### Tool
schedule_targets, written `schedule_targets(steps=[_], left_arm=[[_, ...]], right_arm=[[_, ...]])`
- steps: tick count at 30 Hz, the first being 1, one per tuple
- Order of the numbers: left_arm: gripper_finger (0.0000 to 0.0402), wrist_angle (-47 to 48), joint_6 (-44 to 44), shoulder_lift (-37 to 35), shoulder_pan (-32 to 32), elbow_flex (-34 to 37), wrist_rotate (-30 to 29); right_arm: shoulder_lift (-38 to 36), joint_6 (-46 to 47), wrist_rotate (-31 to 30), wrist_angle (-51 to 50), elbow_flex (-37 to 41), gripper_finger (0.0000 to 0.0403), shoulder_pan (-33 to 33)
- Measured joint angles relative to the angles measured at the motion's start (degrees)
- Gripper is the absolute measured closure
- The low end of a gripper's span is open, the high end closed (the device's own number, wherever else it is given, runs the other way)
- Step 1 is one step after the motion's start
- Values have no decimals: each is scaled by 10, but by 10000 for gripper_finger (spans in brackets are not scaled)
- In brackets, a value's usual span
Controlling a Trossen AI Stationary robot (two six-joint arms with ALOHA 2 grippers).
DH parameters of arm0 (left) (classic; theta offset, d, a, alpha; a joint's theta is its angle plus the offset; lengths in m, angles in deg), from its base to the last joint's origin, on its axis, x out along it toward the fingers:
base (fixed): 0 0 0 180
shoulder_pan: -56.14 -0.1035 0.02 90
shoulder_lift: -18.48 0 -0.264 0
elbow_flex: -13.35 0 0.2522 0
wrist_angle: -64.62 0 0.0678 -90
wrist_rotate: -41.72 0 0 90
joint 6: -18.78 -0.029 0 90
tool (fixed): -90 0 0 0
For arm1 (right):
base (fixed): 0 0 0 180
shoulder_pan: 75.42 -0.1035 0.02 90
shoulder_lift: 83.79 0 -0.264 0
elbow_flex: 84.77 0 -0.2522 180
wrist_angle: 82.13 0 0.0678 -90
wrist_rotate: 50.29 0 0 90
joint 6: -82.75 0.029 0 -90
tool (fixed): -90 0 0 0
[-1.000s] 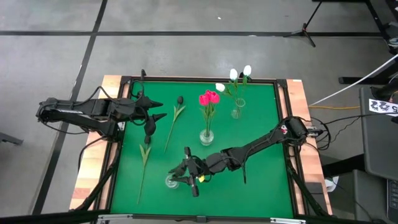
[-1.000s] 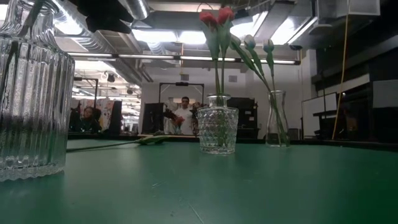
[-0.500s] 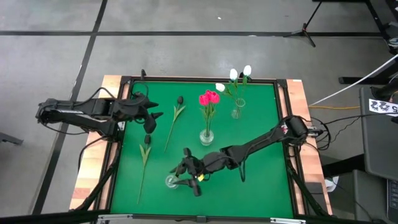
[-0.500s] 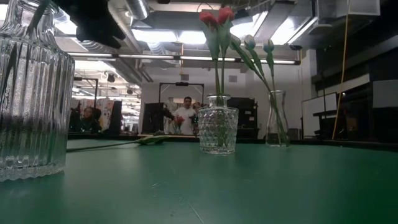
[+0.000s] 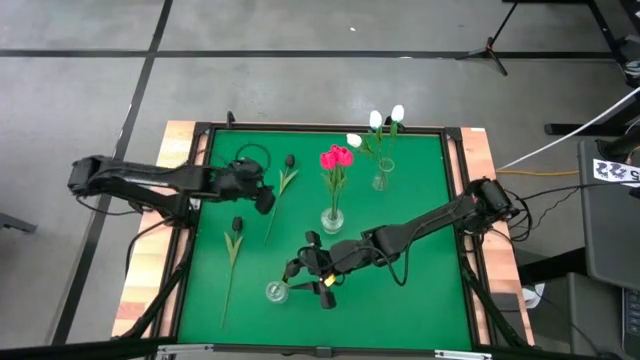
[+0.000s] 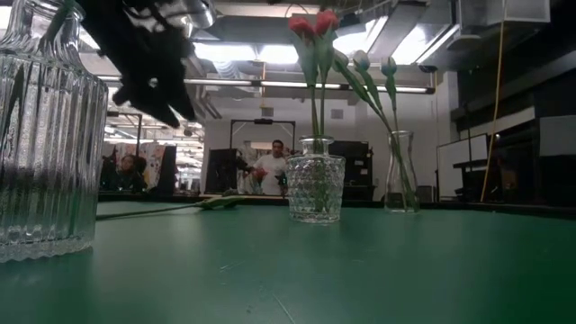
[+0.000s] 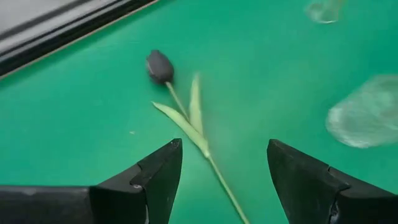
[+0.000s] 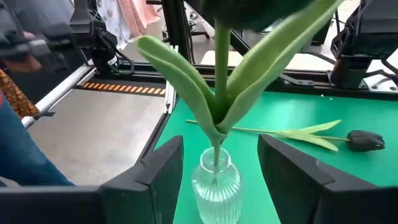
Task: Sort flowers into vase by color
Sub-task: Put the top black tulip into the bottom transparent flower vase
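A dark-headed tulip (image 7: 160, 66) with a thin green stem and two narrow leaves lies flat on the green mat (image 5: 420, 290). The left gripper (image 7: 219, 171) hangs over it, fingers spread wide and empty, the stem running between them. The right gripper (image 8: 217, 168) hovers open by the ribbed vase (image 8: 214, 182), where another tulip's stem (image 8: 221, 68) stands.

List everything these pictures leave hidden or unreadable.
- Head of the flower in the ribbed vase: cut off by the right wrist view's edge; lost against the right gripper in the high view.
- Glass vase in the left wrist view: blurred, contents unreadable.
- People behind the table, low view: too small.
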Motion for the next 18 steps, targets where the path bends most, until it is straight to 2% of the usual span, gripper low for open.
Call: schedule_targets(steps=[3, 5, 12, 18], left_arm=[[171, -21, 1, 59, -18, 0, -31], [171, -41, 1, 96, -35, 0, -32], [171, -123, -8, 183, -82, 0, 40], [171, -148, -8, 226, -102, 0, 64]], right_arm=[[-9, 0, 0, -15, 0, 196, 0], [-16, 2, 0, -16, 0, 196, -1], [-29, 10, 15, -35, 0, 196, -1], [-38, 10, 15, -49, 0, 196, -1]])
